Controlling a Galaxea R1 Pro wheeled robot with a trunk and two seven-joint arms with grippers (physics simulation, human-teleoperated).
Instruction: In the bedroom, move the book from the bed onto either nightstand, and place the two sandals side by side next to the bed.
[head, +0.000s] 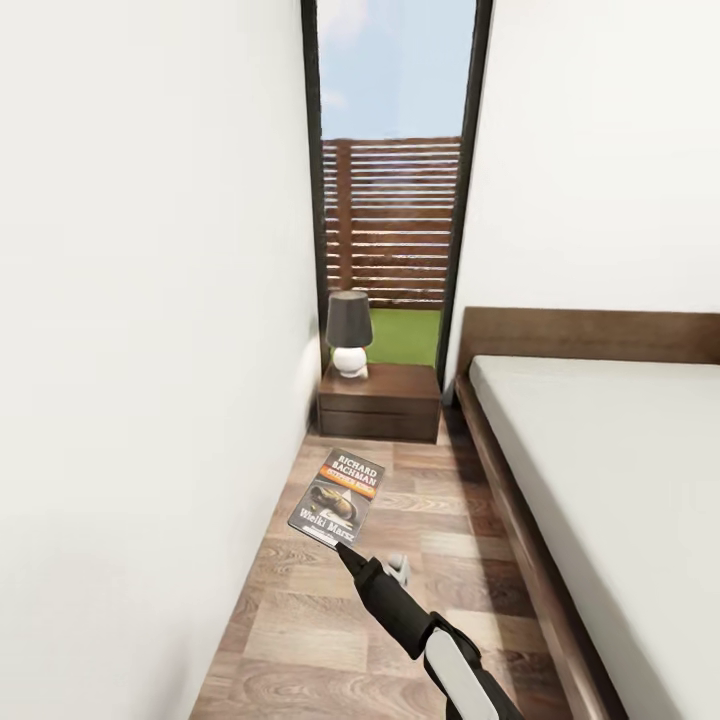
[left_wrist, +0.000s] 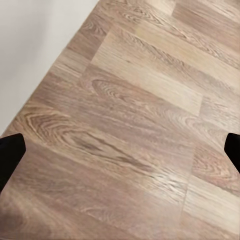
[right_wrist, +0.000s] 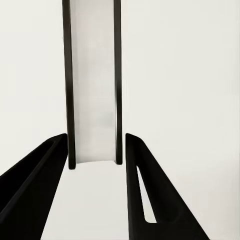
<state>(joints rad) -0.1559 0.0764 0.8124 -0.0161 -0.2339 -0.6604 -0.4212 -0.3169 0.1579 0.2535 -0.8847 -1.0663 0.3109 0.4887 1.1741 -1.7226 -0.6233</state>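
The book (head: 337, 497), dark with an orange band and white lettering, hangs flat above the wood floor, short of the nightstand (head: 380, 402). My right gripper (head: 347, 548) is shut on the book's near edge. In the right wrist view the book (right_wrist: 94, 90) stands edge-on between the two black fingers (right_wrist: 35, 185) of that gripper (right_wrist: 95, 137). My left gripper (left_wrist: 120, 155) is open over bare floor planks, its fingertips (left_wrist: 10, 155) far apart. The bed (head: 600, 470) with its grey mattress lies at the right. The sandals are out of view.
A lamp (head: 348, 335) with a dark shade stands on the back left of the nightstand top. A white wall (head: 150, 350) closes the left side of a narrow floor strip. Behind the nightstand is a tall window (head: 395, 200). A small pale thing (head: 400, 568) lies partly behind my arm.
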